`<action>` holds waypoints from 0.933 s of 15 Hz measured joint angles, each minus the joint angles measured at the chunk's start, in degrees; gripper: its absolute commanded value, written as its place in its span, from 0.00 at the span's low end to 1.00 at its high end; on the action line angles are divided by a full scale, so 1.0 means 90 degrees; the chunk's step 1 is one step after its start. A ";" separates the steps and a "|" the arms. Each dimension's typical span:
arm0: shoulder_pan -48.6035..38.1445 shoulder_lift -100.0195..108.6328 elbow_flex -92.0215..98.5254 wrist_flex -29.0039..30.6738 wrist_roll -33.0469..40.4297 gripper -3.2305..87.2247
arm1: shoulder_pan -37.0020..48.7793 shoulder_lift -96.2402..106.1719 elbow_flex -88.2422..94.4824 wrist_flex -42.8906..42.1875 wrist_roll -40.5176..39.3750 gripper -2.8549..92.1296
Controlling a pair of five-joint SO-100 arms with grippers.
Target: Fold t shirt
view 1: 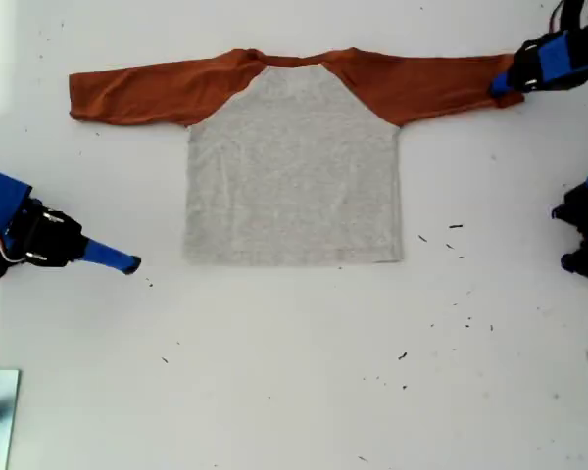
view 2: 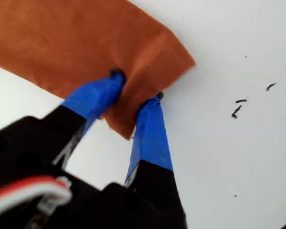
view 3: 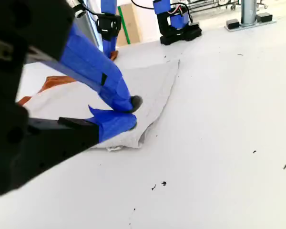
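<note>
Shirt (view 1: pixel 294 171) flat on white bench (view 1: pixel 294 392), grey body centred, rust sleeves spread toward both sides of exterior view, neckline at far edge.

First claw (view 2: pixel 136 93) at cuff of the sleeve on exterior view's right (view 1: pixel 505 86), arm reaching in from that upper right corner, blue fingers (view 2: pixel 150 129) pinched on a bunched fold of orange cloth.

Second claw (view 3: pixel 128 112) low over bench, on exterior view's left (view 1: pixel 127 262), arm stretched level toward shirt's lower corner, near it, not touching. Blue tips nearly together, holding nothing; narrow gap at most.

Dark specks (view 1: pixel 451 235) scattered on bench beside hem.
</note>
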 measured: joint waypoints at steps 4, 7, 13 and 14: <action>-0.0039 0.0000 0.0000 0.0000 0.0000 0.03 | -0.0361 0.2070 -0.0039 0.1826 -0.0078 0.06; -0.0117 0.0000 0.0000 0.0000 0.0000 0.03 | -0.2002 0.2891 -0.1338 0.3213 0.0840 0.06; -0.0107 0.0000 0.0000 0.0000 0.0000 0.03 | -0.6875 0.0693 -0.3428 0.1035 0.3379 0.26; -0.0107 0.0000 0.0000 0.0000 0.0000 0.03 | -0.7334 0.0225 -0.3564 0.0645 0.3545 0.26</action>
